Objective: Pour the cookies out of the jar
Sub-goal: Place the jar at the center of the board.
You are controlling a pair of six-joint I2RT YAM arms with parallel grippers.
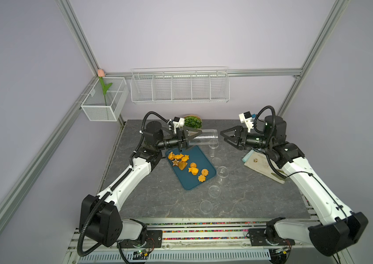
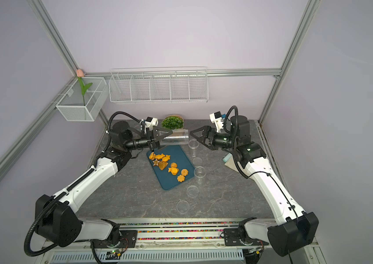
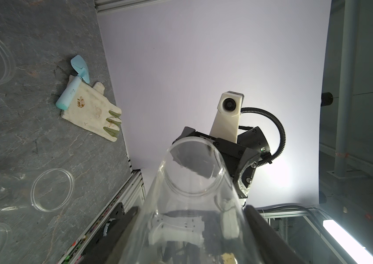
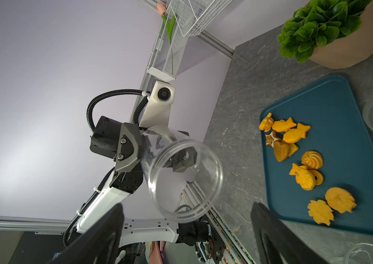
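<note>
Cookies (image 1: 182, 165) lie scattered on the teal tray (image 1: 200, 157) as the left claw (image 1: 192, 139) clamps the empty clear jar (image 1: 206, 139) sideways above the tray's far end; the right claw (image 1: 224, 137) gapes empty beside its mouth.

Both top views look steeply down over the front edge of the bench (image 1: 158, 201); both close wrist views share the jar (image 4: 181, 180).
</note>
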